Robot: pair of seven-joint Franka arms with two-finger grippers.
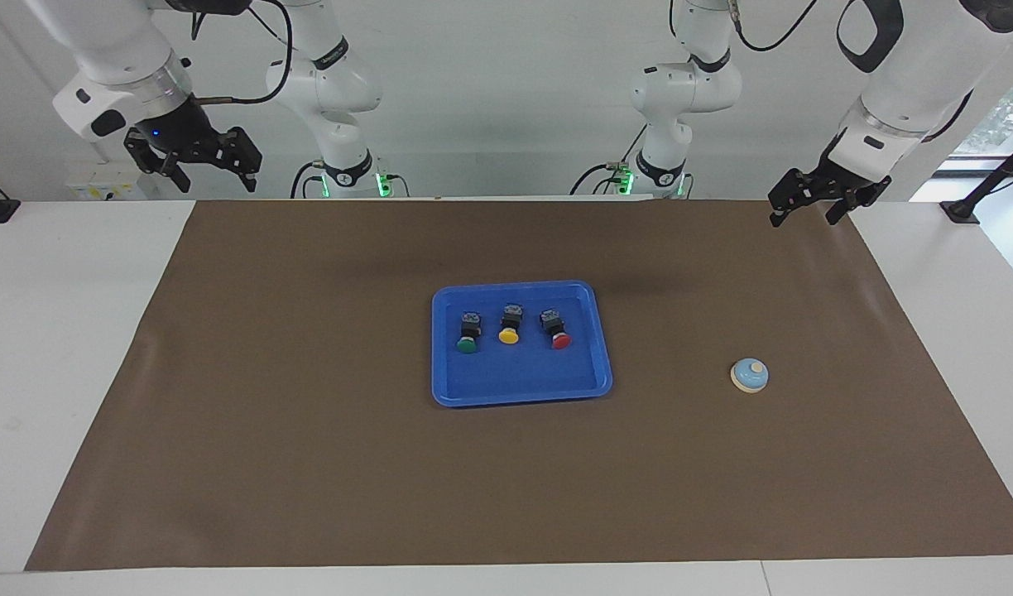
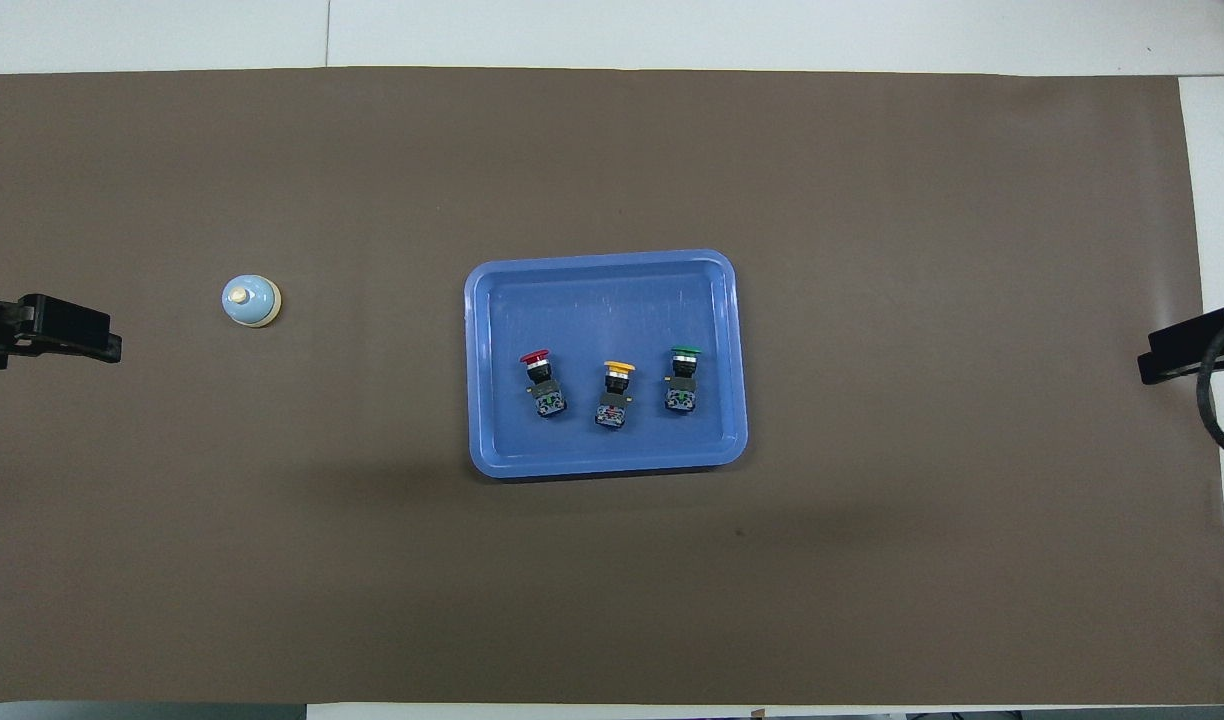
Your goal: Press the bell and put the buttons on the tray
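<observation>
The blue tray (image 1: 519, 389) (image 2: 602, 300) lies in the middle of the brown mat. Three buttons lie in a row in it: green (image 1: 467, 334) (image 2: 683, 378), yellow (image 1: 510, 324) (image 2: 615, 390) and red (image 1: 556, 329) (image 2: 542, 380). The light blue bell (image 1: 749, 375) (image 2: 250, 300) stands alone on the mat toward the left arm's end. My left gripper (image 1: 804, 217) hangs open and empty, high over the middle of the mat's short edge at the left arm's end, well apart from the bell. My right gripper (image 1: 213, 178) waits open and empty, raised over the middle of the mat's short edge at the right arm's end.
The brown mat (image 1: 308, 463) covers most of the white table (image 1: 60, 372). Both arm bases (image 1: 345, 174) (image 1: 655, 170) stand at the robots' edge. A black mount (image 1: 962, 211) sits on the table top at the left arm's end.
</observation>
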